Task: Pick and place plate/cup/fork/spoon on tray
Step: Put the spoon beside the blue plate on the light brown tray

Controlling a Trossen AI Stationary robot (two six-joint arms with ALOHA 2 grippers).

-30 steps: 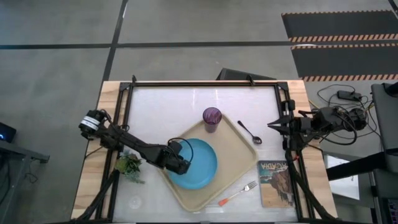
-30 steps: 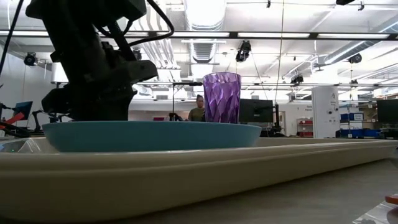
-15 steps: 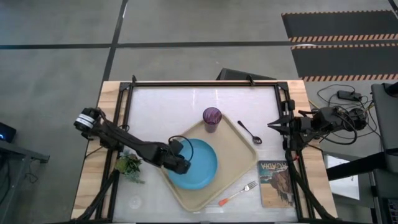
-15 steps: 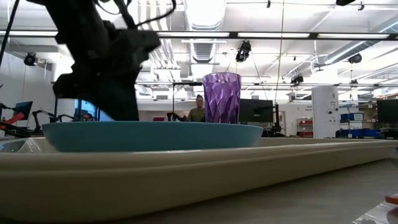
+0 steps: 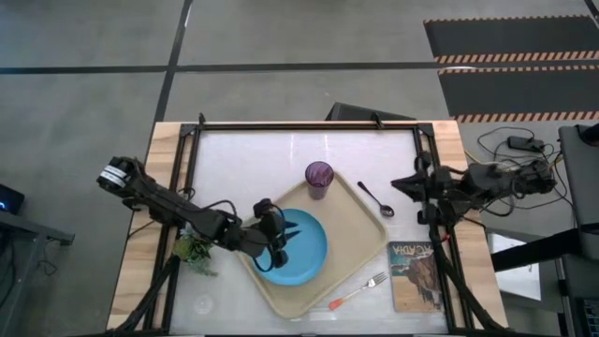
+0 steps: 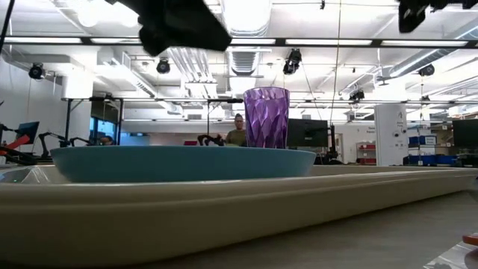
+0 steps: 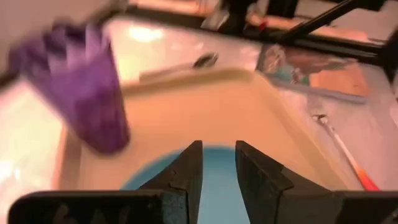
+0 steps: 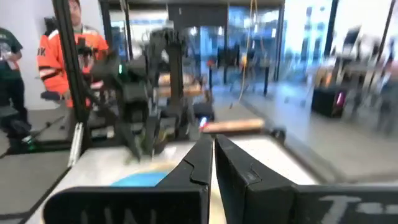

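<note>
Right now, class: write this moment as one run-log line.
plate: on tray | cup: on tray | left pincer: open above plate | spoon, fork: on table

Tray [image 5: 351, 245] right half bare; cup [image 5: 319, 175] blocks far corner.

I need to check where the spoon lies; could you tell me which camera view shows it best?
The high view: the spoon lies whole on the table beside the tray. The left wrist view shows it blurred; the low and right wrist views do not show it.

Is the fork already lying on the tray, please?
No, the fork lies on the table just outside the tray rim, beside the book.
</note>
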